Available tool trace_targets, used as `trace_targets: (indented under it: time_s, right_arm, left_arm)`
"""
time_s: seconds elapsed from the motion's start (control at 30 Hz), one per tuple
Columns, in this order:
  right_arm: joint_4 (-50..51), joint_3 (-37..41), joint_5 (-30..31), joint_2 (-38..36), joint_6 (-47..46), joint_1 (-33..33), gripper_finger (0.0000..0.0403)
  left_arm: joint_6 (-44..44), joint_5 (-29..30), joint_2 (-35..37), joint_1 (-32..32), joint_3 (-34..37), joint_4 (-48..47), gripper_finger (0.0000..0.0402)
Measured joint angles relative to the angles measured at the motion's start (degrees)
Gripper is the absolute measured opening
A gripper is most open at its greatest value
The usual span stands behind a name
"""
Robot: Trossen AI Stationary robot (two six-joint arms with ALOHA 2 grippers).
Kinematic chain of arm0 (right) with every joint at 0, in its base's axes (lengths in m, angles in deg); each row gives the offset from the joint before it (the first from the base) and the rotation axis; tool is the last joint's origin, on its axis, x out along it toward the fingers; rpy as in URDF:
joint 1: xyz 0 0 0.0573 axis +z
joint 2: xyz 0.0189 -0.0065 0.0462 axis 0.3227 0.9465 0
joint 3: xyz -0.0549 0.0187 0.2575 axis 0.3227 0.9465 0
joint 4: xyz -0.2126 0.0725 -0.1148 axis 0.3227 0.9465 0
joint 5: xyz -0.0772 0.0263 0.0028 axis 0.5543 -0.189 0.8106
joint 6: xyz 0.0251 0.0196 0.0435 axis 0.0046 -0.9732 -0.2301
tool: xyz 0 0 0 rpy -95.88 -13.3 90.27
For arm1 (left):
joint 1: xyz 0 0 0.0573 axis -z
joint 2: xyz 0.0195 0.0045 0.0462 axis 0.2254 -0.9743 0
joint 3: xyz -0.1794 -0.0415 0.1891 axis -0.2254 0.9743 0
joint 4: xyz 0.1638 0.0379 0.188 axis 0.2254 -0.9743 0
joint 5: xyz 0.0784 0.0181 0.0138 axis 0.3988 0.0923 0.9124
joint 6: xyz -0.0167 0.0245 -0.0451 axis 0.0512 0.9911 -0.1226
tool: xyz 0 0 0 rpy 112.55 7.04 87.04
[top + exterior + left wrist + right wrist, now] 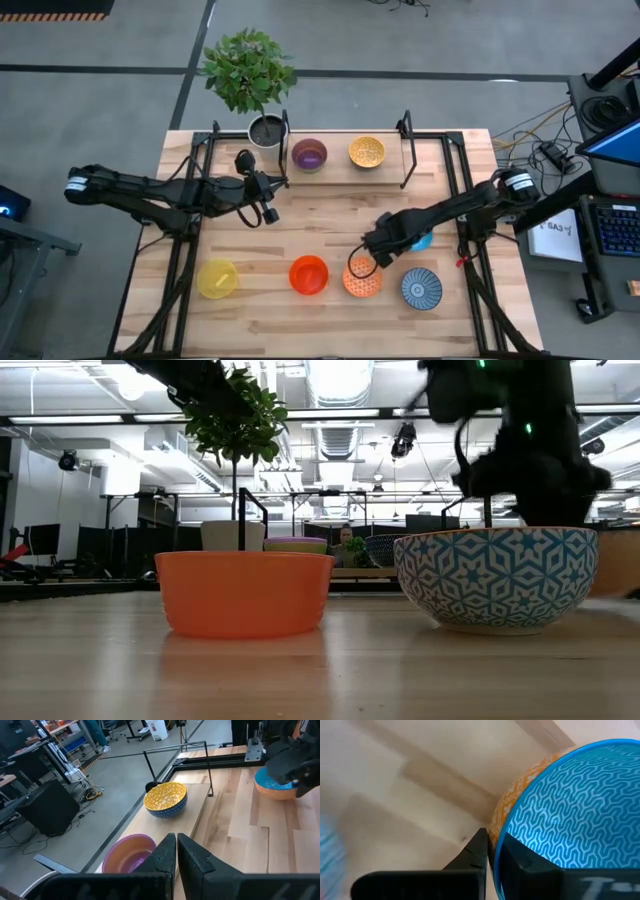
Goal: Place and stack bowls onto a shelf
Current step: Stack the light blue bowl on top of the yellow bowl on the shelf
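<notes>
The wooden bench [330, 215] holds a yellow bowl [217, 278], a red bowl [308, 274] and a blue patterned bowl [421, 288]. The shelf [340, 170] holds a purple bowl [309, 154] and a yellow patterned bowl [367, 151].

I find no legible text, label, brand or number on the bowls, the shelf or either arm in any view. A white sheet [556, 232] beside the table on the right carries handwritten marks, but I cannot read them. White lettering on the right gripper's [491, 851] body shows at the edge of its wrist view, cut off and unreadable.
</notes>
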Motion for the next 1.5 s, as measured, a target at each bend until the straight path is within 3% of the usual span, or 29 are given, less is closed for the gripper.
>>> trace_targets:
  time_s: [0.2,0.37,0.63,0.97,1.17,1.5]
  right_arm:
    - [-0.7,-8.8,-0.5,-0.3,13.4,-0.9,0.0014]
    - [-0.8,-17.0,3.9,-0.3,23.9,-3.1,0.0014]
    - [-0.8,-26.4,7.5,-0.4,40.9,-11.2,0.0013]
    - [-0.6,-28.8,8.0,-0.4,61.7,-25.8,0.0013]
    - [-0.5,-28.6,7.7,0.5,68.9,-32.7,0.0013]
    - [0.0,-29.2,5.0,7.8,74.7,-36.2,0.0013]
  left_arm:
    - [0.4,0.0,0.0,0.0,0.0,0.2,0.0]
    - [0.4,0.0,0.0,0.0,0.0,0.3,0.0]
    - [0.7,0.0,0.0,0.0,0.0,0.4,0.0]
    - [0.8,0.0,0.0,0.0,0.0,0.4,0.0]
    - [1.7,0.0,0.0,0.0,0.0,0.4,0.0]
    - [1.7,0.0,0.0,0.0,0.0,0.4,0.0]
